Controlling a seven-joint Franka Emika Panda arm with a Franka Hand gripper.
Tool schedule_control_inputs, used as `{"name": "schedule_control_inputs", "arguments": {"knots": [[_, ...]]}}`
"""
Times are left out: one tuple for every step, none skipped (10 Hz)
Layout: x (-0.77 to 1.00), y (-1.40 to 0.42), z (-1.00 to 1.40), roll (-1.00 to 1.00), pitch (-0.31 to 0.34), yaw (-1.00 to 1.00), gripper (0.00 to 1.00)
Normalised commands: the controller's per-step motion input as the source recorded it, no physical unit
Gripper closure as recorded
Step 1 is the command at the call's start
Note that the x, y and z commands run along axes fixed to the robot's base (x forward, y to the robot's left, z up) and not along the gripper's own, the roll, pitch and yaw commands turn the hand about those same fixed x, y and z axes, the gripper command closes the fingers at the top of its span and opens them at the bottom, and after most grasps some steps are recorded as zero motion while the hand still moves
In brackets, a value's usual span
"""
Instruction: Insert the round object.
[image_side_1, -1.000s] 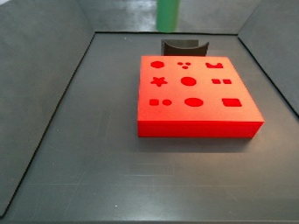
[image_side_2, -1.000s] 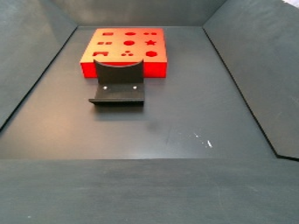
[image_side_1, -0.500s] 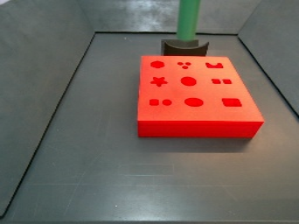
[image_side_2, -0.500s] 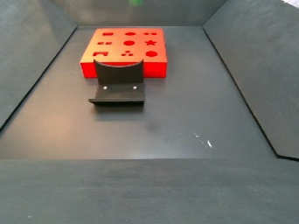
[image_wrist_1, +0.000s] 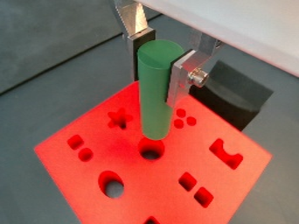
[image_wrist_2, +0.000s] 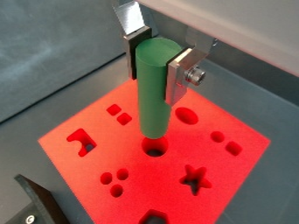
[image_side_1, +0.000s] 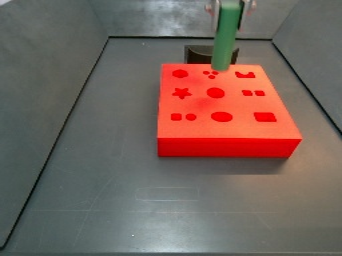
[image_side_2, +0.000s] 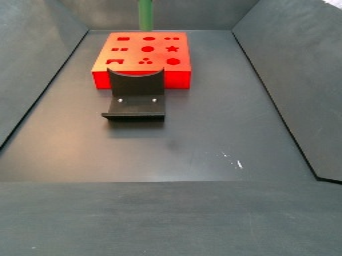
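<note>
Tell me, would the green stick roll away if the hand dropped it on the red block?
Probably. The green peg looks smooth and round, so lying down it would likely roll. It looks stiff, staying straight between the hand's fingers. Standing upright, tall and thin, it would probably tip on the red block.

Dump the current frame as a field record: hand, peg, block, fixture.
hand: above the block, shut on the peg
peg: green, upright, lower end just over a round hole, not yet in
block: red, flat on the floor, shaped cutouts on top
fixture: dark, on the floor beside the block
</note>
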Motion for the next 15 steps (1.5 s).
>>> {"name": "schedule_control_inputs", "arguments": {"knots": [[0.19, -0.06, -0.23, 0.11, 0.169, 0.00, 1.00], [0.00, 0.00, -0.22, 0.00, 0.087, 0.00, 1.00], [-0.05, 0.00, -0.39, 0.00, 0.179, -0.05, 1.00], [-0.03, -0.01, -0.37, 0.00, 0.210, -0.09, 1.00], [-0.03, -0.04, -0.37, 0.00, 0.223, -0.10, 1.00], [0.00, -0.11, -0.30, 0.00, 0.189, -0.09, 1.00], [0.00, -0.10, -0.23, 0.00, 0.151, -0.08, 1.00], [0.00, -0.09, -0.19, 0.00, 0.136, -0.08, 1.00], [0.00, -0.03, -0.18, 0.03, 0.113, -0.06, 1.00], [0.07, 0.02, -0.22, 0.08, 0.091, -0.02, 1.00], [0.17, 0.13, -0.24, 0.12, 0.096, 0.00, 1.00], [0.22, 0.10, -0.21, 0.12, 0.094, 0.00, 1.00], [0.19, 0.00, -0.17, 0.09, 0.084, 0.00, 1.00], [0.00, 0.00, -0.19, 0.03, 0.086, -0.03, 1.00], [0.00, -0.03, -0.24, 0.05, 0.084, -0.05, 1.00]]}}
